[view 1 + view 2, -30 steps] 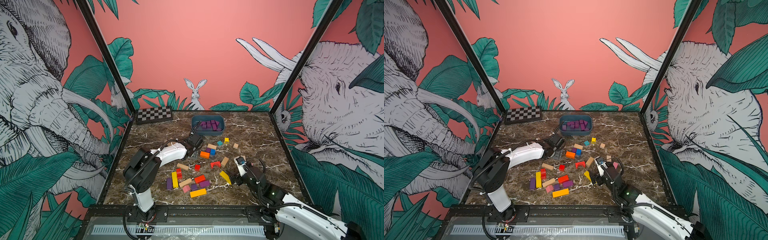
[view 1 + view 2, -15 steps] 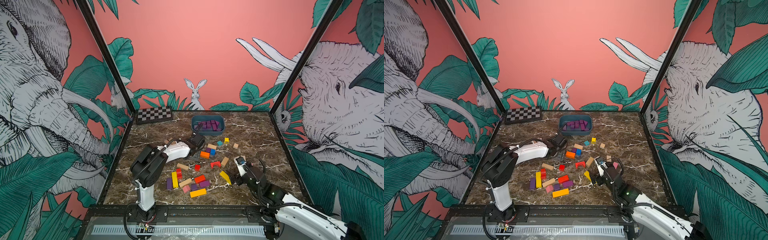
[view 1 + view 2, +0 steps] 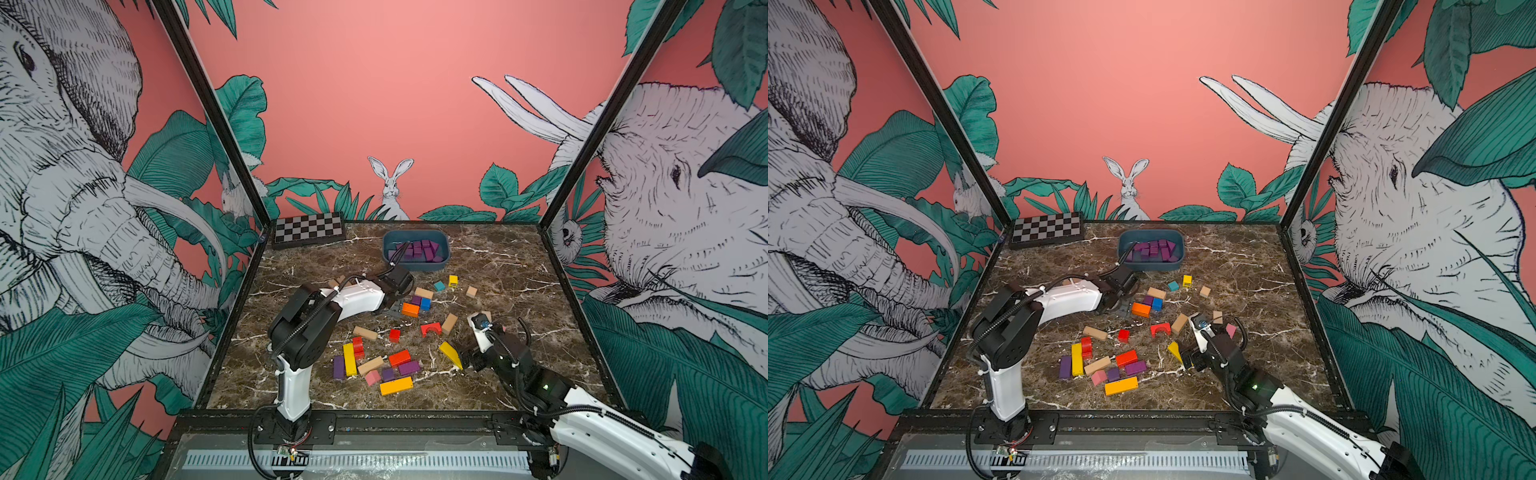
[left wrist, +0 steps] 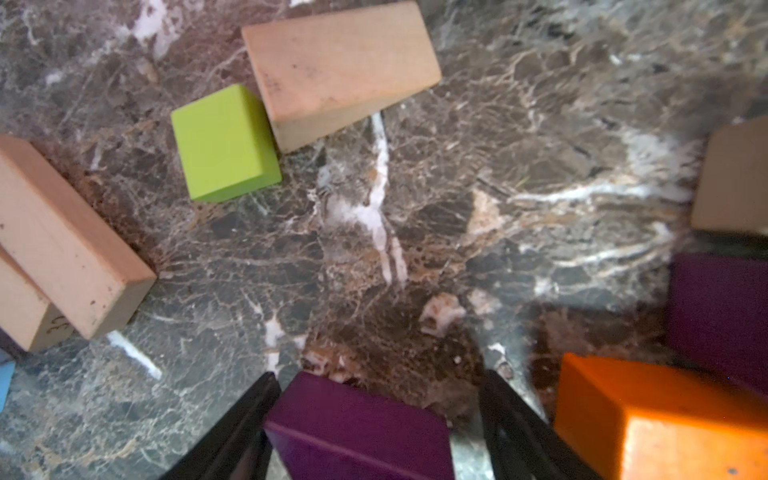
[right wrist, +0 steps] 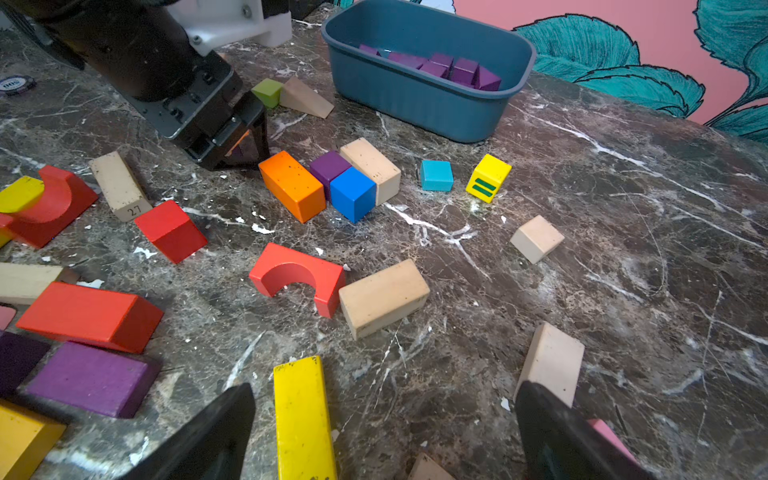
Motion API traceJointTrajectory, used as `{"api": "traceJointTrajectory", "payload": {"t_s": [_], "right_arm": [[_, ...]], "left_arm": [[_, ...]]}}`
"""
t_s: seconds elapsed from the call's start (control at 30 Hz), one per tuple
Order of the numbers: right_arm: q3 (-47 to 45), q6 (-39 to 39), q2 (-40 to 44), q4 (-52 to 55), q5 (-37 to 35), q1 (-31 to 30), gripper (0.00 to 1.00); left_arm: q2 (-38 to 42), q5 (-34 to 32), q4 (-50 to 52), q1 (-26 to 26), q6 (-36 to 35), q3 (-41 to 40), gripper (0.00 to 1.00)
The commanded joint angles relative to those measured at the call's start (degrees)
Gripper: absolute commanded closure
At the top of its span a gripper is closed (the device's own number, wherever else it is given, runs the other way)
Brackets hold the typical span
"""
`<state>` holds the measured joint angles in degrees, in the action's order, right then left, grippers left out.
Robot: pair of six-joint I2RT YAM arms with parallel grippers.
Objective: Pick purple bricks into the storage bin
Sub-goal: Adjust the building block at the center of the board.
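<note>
The left gripper (image 4: pixel 379 376) is down at the table (image 4: pixel 415 208), its jaws straddling a purple brick (image 4: pixel 357 428). One finger (image 4: pixel 249 415) is against the brick, but a sliver of marble shows on the other side, so it is not clamped. An orange block (image 4: pixel 665 419) lies just beside it, touching another purple brick (image 5: pixel 330 166). The right gripper (image 5: pixel 386 390) is spread wide and holds nothing; a yellow block (image 5: pixel 303 415) lies between its fingers. The bin (image 3: pixel 415 266) at the back holds a heap of purple bricks (image 3: pixel 417 251). Three more (image 3: pixel 409 368) lie near the table's front.
</note>
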<state>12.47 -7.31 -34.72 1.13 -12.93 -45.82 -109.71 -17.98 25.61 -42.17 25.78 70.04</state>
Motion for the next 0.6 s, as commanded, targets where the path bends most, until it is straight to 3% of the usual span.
{"api": "traceJointTrajectory", "payload": {"t_s": [0.0, 0.57], "right_arm": [[0.30, 0.10, 0.35, -1.47, 0.10, -0.17, 0.01], [-0.03, 0.10, 1.38, -1.21, 0.15, -0.15, 0.01]], "left_arm": [[-0.68, 0.49, 1.39, 0.29, 0.72, -0.36, 0.26], [-0.87, 1.37, 1.68, 0.26, 2.21, -1.82, 0.42]]}}
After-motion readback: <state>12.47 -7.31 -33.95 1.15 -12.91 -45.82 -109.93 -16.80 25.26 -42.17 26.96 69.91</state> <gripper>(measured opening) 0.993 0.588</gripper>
